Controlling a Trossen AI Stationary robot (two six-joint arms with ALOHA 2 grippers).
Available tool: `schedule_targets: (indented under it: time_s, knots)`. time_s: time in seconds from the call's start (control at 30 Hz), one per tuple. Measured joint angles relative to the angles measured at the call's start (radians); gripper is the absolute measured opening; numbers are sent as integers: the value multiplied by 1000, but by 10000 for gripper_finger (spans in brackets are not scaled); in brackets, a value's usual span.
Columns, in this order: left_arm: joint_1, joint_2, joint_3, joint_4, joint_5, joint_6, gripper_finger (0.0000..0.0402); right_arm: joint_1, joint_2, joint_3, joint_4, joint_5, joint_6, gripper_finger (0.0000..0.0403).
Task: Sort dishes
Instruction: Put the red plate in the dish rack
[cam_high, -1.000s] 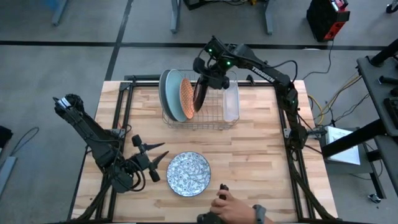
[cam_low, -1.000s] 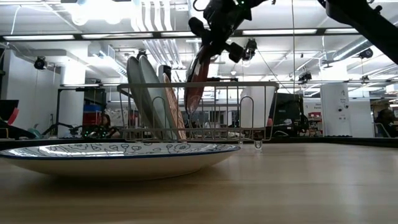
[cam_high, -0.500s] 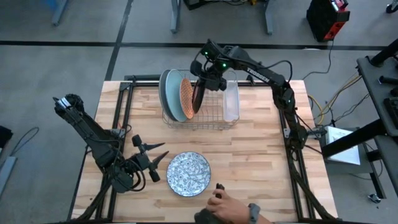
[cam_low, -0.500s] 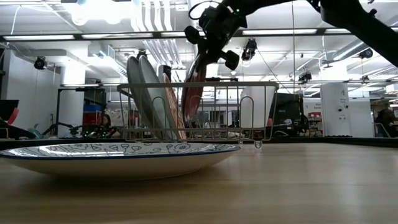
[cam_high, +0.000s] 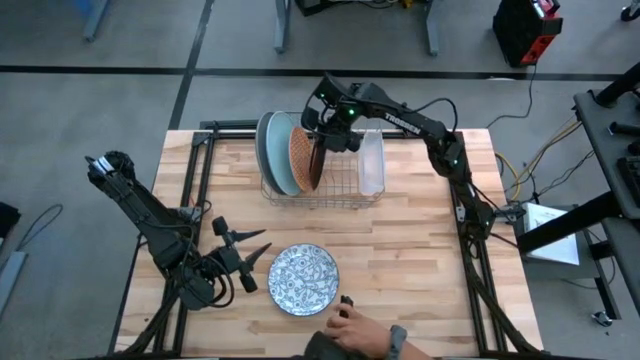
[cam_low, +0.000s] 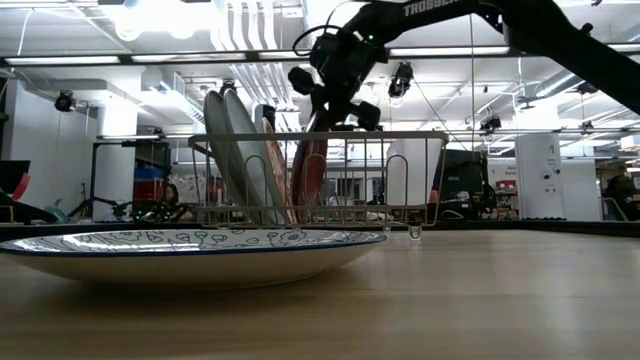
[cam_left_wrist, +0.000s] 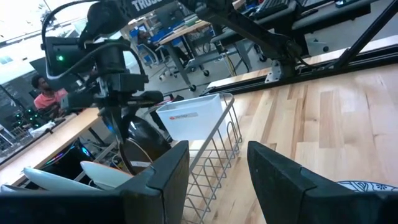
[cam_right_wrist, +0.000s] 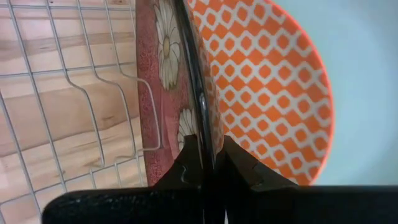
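Observation:
My right gripper (cam_high: 325, 130) is over the wire rack (cam_high: 340, 195), shut on the dark red plate (cam_low: 312, 170), which stands on edge beside the orange-and-white plate (cam_high: 299, 158). The large grey and pale blue plates (cam_high: 272, 150) stand upright in the rack's left part, leaning on its wires. A silvery-white patterned plate (cam_high: 303, 280) lies flat on the table near the near edge. My left gripper (cam_high: 245, 255) waits open just left of that plate, touching nothing. My right gripper pinches the dark red plate's upper rim (cam_right_wrist: 198, 140) between its two fingers, one on each face. The fingers come from above, pointing down, in line with the plate's edge. The plate stands nearly upright, its lower part (cam_low: 305, 195) down among the rack's wires, close against the orange-and-white plate (cam_right_wrist: 267, 93).
A clear plastic tub (cam_high: 370, 160) sits in the rack's right end. A person's hand (cam_high: 352, 330) reaches over the table's near edge, right of the patterned plate. Bare wood lies right of and in front of the rack.
My right gripper has moved down and toward the table's left, lowering the dark red plate into the rack. The plate has gone from tilted to nearly upright beside the orange-and-white plate. The person's hand has slid left along the near edge.

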Motion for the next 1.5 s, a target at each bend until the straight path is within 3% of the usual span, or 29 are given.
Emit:
schedule_targets:
  time_s: [0.3, 1.5]
  knots:
    - [0, 0, -2, -4, 0, -11, 154, 6, 20, -3, 23, 3, -1, 25]
    - [0, 0, -4, -5, 0, -15, 154, 1, 0, 0, 172, 35, 165, 139]
